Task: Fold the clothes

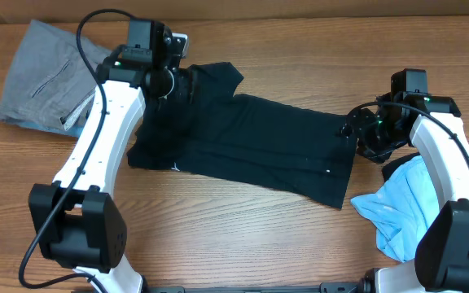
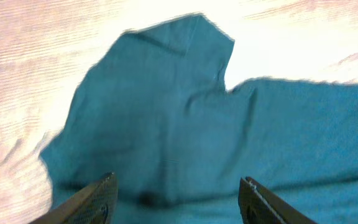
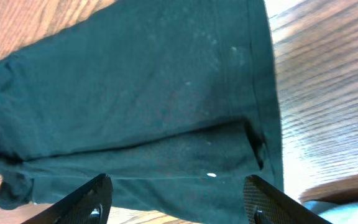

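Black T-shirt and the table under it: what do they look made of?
The black T-shirt looks like soft, matte knit cloth, perhaps cotton jersey: it lies limp and creased, and the right wrist view shows a stitched hem. The table shows brown grain lines and a smooth finish. It could be wood or wood-look laminate; I cannot tell which.
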Tool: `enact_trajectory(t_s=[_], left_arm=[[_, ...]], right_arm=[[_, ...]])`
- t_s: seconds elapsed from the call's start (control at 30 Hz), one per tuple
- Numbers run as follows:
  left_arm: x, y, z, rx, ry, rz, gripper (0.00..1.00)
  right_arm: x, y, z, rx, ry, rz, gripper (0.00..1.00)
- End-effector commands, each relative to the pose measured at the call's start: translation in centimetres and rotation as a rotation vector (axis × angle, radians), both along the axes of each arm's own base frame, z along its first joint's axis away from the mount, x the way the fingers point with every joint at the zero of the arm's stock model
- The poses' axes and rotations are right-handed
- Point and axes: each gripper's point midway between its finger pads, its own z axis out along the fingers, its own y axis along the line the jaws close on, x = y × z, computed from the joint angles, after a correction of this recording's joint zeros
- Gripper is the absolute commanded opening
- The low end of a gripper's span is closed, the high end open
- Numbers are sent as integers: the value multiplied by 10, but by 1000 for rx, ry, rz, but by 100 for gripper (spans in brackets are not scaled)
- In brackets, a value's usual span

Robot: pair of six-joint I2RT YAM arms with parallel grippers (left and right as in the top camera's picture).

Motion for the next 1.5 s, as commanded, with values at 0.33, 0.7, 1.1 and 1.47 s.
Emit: enact_trajectory(t_s=[0.33, 0.7, 1.1, 1.47], left_arm=[[-57, 81, -98, 241, 460, 258, 46], [-103, 121, -156, -22, 630, 367, 71], [-152, 135, -182, 71, 769, 459, 4], [-193, 173, -135, 212, 837, 561, 94]], right_arm=[[-28, 8, -2, 27, 97, 61, 72], [-29, 8, -2, 28, 101, 60, 72], [-28, 8, -2, 27, 97, 64, 72], [-6, 6, 0, 11, -5, 82, 75]])
